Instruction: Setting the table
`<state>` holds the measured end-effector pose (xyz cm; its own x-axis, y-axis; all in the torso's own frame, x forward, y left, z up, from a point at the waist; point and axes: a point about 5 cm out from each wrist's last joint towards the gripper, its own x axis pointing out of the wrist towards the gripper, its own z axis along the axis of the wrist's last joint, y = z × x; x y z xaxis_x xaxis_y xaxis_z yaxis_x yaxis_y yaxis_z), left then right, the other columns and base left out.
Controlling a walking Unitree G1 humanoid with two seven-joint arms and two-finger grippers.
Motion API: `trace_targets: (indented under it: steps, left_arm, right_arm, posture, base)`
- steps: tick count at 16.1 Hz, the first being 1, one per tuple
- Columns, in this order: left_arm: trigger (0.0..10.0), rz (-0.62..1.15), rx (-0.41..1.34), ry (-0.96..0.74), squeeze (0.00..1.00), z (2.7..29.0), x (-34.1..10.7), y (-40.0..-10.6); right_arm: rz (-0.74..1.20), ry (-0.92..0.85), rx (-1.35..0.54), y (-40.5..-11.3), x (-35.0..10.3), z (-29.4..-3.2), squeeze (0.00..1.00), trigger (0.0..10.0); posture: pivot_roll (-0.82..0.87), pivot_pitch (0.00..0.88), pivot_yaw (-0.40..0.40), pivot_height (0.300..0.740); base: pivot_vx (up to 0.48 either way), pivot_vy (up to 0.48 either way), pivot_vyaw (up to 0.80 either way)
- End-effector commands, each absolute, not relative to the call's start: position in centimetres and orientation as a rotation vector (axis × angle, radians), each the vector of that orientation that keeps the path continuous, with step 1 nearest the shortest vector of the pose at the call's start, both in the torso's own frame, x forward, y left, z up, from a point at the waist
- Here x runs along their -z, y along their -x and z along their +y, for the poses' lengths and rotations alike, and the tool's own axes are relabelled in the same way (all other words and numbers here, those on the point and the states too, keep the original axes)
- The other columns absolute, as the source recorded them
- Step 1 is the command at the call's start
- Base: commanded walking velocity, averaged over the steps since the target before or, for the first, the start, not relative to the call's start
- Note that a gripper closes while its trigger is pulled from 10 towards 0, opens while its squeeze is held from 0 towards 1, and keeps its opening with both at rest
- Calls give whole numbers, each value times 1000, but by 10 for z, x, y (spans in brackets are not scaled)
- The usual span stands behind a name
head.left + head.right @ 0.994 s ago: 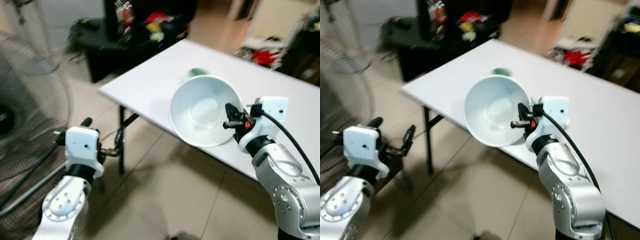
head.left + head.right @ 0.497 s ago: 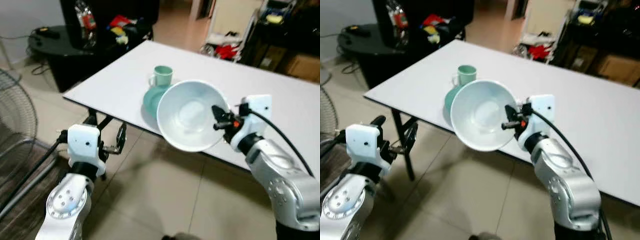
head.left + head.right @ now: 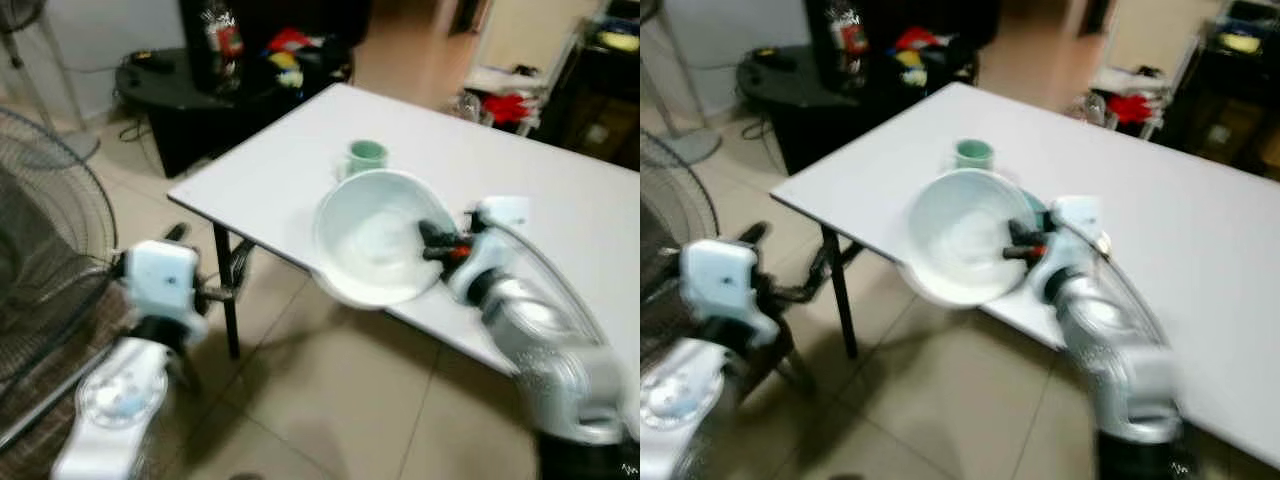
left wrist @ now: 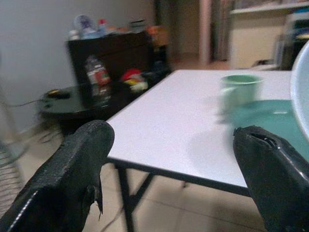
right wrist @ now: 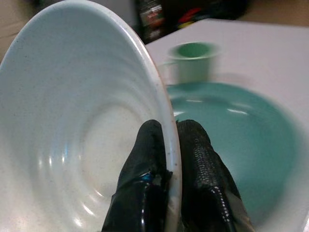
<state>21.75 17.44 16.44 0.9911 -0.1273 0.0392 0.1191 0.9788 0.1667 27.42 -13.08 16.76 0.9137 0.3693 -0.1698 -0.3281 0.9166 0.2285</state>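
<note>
A big pale bowl (image 3: 372, 240) hangs tilted over the near edge of the white table (image 3: 290, 170). My right gripper (image 5: 170, 129) is shut on its rim, one finger inside and one outside. Under and behind the bowl lies a green plate (image 5: 236, 135), and a green mug (image 3: 366, 155) stands just beyond it. My left gripper (image 4: 169, 159) is open and empty. It is held well above table height, off the table's left corner, over the floor, and points toward the mug and plate.
A large standing fan (image 3: 50, 260) is close on my left. A black low table (image 3: 190, 85) with a bottle and clutter stands past the white table's far corner. Dark furniture and boxes line the back right. Tiled floor (image 3: 330, 400) lies below me.
The camera has swung, so the whole scene has shifted. The bowl in my right gripper now lies flatter and covers the green plate. The left arm has risen a little.
</note>
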Motion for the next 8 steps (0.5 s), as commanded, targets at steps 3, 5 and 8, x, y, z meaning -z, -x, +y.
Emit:
trace_targets:
  steps: [3,5,8]
  left_arm:
    - [10000,-40,167,-147,0,166,-163,-220]
    - [10000,-41,176,-147,0,166,-163,-221]
    - [10000,-41,183,-150,0,166,-163,-223]
  right_arm:
    - [171,-181,-318,-276,-175,-143,0,10000]
    - [171,-180,-316,-279,-175,-143,0,10000]
    - [168,-185,-315,-281,-176,-142,0,10000]
  posture:
    - [48,0,-57,740]
    - [49,0,-56,740]
    - [51,0,-54,740]
  base:
    - [400,0,0]
    - [398,0,0]
    - [399,0,0]
